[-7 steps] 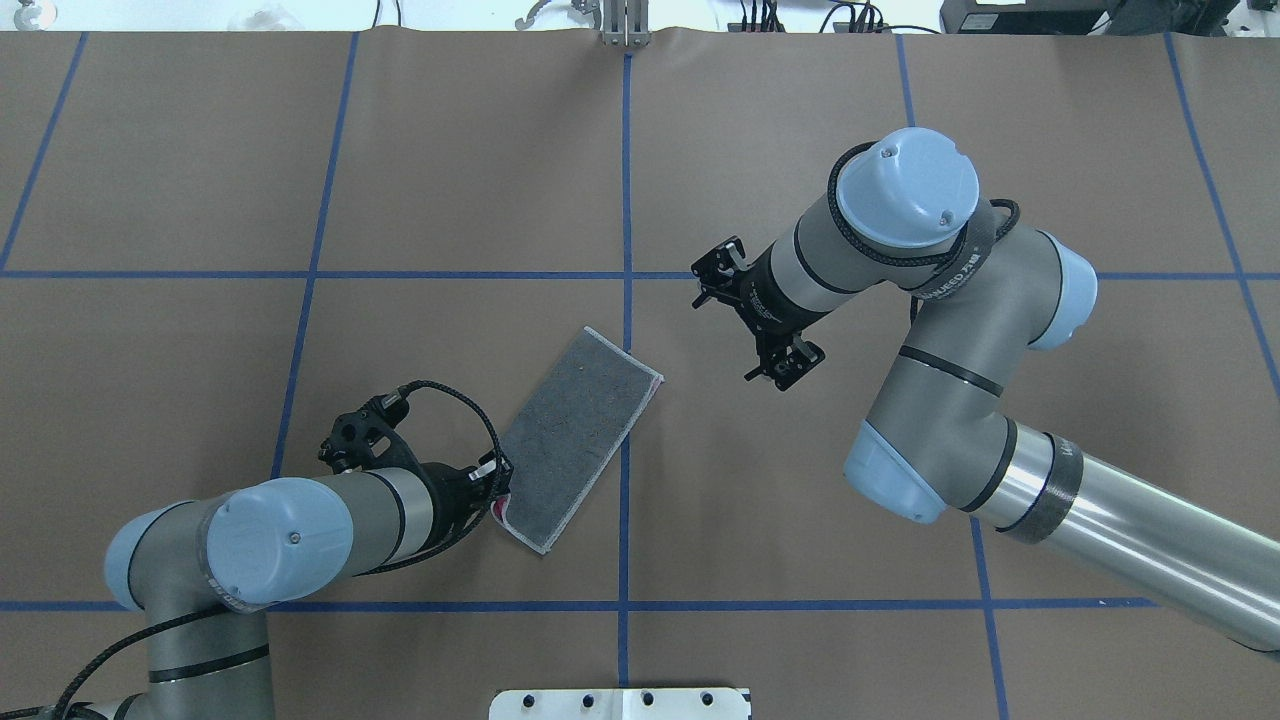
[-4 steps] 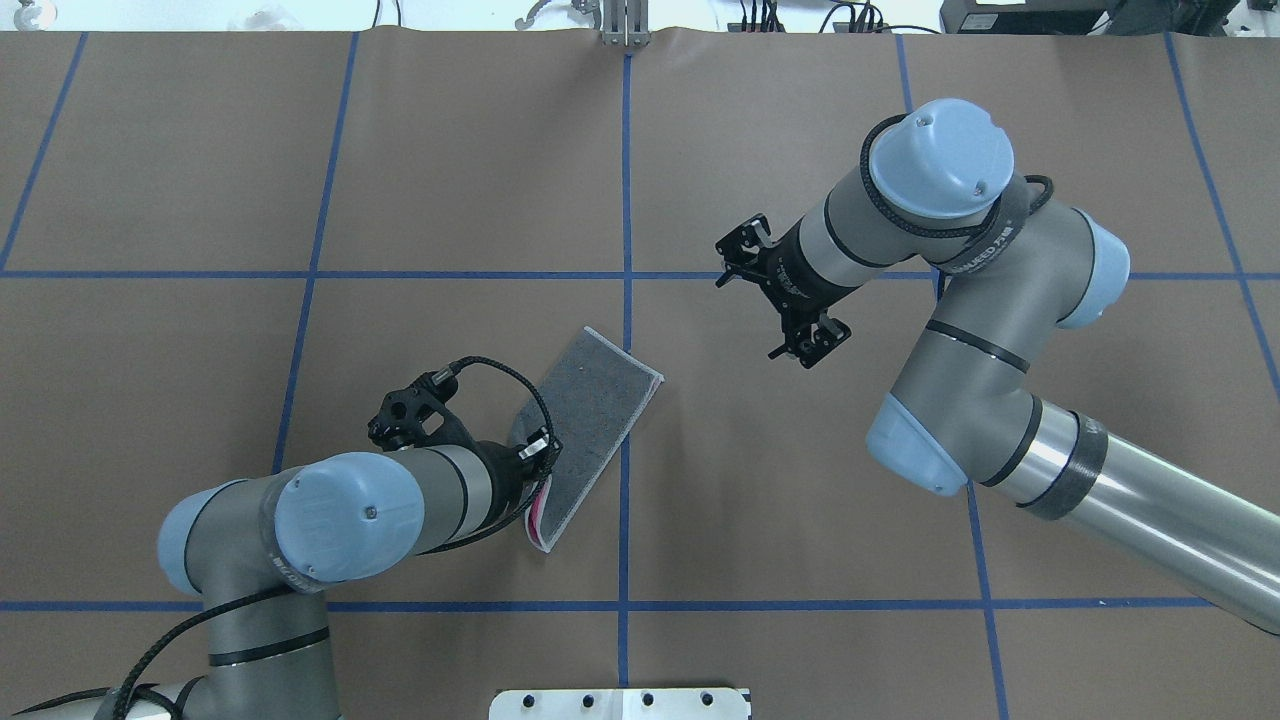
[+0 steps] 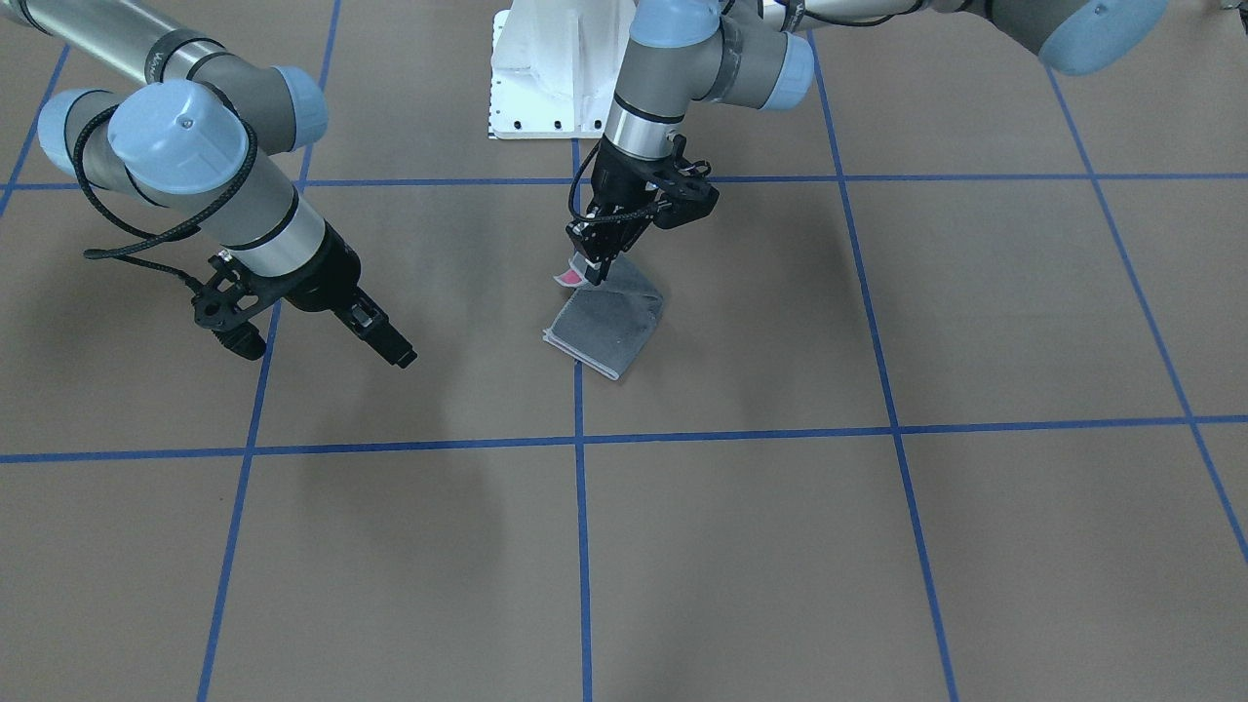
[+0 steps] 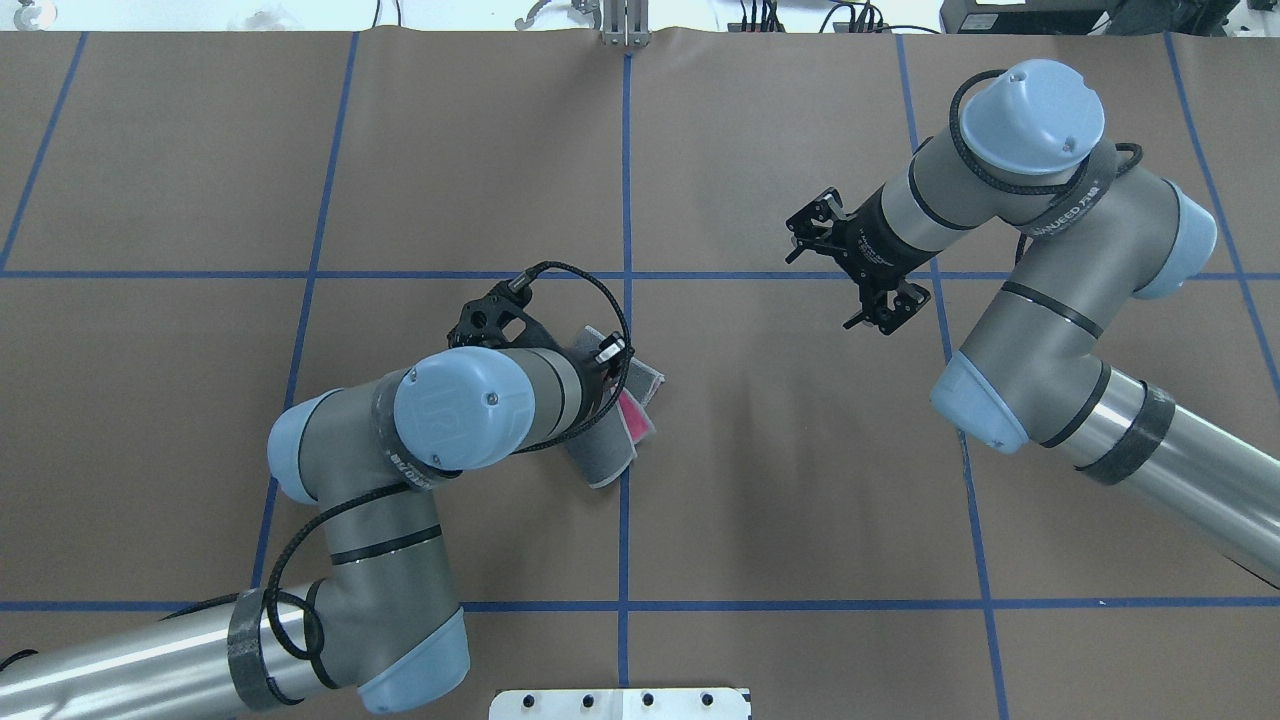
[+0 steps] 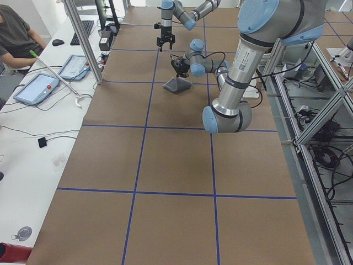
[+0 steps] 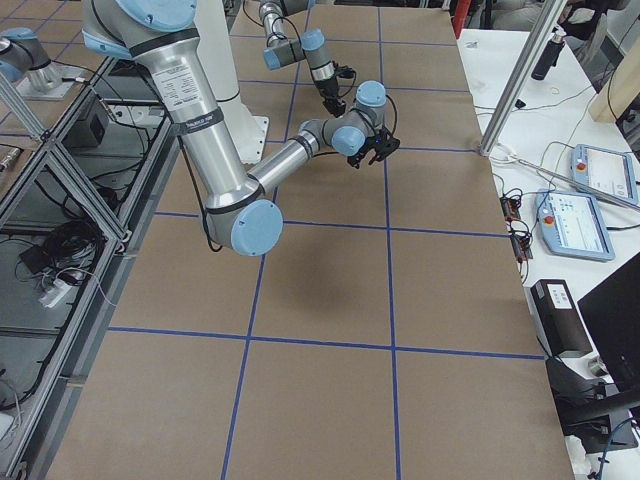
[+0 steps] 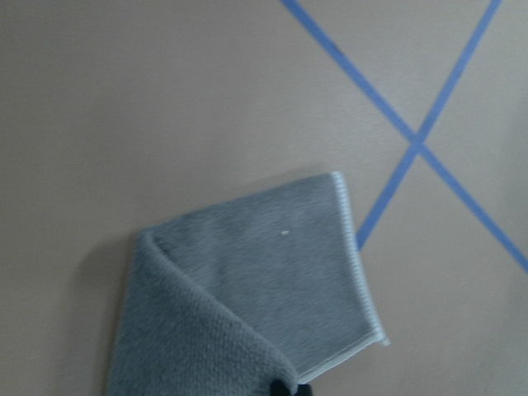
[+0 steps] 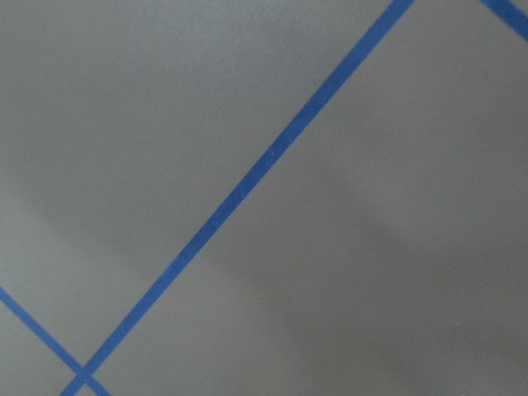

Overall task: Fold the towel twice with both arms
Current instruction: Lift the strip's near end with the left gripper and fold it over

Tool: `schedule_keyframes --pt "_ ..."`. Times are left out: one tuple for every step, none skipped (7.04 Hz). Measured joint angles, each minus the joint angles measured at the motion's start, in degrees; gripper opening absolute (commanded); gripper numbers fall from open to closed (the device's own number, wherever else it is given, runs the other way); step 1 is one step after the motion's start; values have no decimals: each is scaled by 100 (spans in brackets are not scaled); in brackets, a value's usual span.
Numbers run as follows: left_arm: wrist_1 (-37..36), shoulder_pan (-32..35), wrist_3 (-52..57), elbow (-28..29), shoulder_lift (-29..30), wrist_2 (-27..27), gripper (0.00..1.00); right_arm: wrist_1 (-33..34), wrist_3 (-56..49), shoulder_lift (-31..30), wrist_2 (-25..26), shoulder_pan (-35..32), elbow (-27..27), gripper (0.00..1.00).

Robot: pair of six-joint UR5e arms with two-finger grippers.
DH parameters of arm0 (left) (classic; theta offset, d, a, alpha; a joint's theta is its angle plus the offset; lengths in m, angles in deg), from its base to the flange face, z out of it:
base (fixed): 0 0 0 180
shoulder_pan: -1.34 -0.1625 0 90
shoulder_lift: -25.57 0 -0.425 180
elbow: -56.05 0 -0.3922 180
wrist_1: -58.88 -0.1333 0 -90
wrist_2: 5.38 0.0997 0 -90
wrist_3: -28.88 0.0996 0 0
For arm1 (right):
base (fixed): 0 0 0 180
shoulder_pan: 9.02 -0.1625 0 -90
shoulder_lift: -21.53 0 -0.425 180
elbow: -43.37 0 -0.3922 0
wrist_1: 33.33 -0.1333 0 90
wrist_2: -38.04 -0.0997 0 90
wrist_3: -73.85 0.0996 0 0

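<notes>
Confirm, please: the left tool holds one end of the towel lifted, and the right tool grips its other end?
Not quite. The left tool does hold one end of the towel lifted, but the right tool grips nothing: the front-facing view shows it over bare table, apart from the towel.

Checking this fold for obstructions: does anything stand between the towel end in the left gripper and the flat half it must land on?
Nothing visible does. The left gripper holds one end of the towel raised over its flat half. The right gripper hovers off to the side, apart from the towel.
</notes>
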Motion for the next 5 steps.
schedule_keyframes --pt "15 154 22 197 143 -10 0 0 -17 -8 0 -6 7 100" --pt "30 267 65 465 324 -11 0 2 -22 -10 3 -9 13 100" --pt "41 350 101 725 502 -11 0 4 -24 -12 4 -11 18 100" --pt "53 396 127 897 600 -11 64 2 -25 -12 7 -6 29 100" --pt "91 429 147 1018 636 -11 100 1 -27 -11 19 -2 46 100"
